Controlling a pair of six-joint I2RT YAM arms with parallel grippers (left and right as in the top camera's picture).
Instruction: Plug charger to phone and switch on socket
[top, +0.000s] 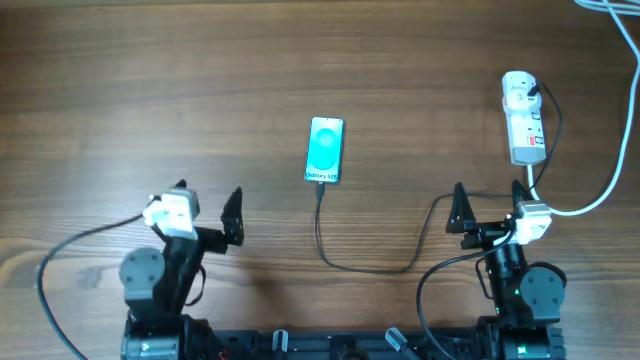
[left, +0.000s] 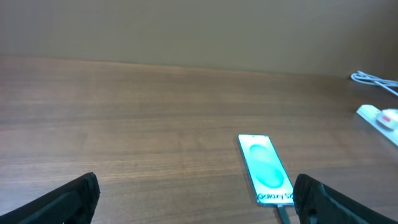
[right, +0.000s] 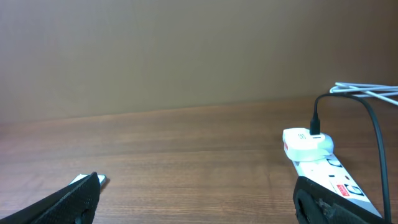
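Observation:
The phone (top: 326, 149) lies flat at the table's middle, its cyan screen up; it also shows in the left wrist view (left: 265, 168). The thin black charger cable (top: 365, 266) runs from the phone's near end, where its connector (top: 320, 187) sits against the phone, in a loop toward the right. The white socket strip (top: 524, 117) lies at the far right with a white adapter plugged in; it also shows in the right wrist view (right: 326, 168). My left gripper (top: 208, 205) is open and empty, left of the phone. My right gripper (top: 488, 203) is open and empty, near the socket's near end.
A thick white cable (top: 612, 150) curves along the right table edge from the far corner to the socket's near end. The wooden table (top: 150, 90) stretches wide at the left and back.

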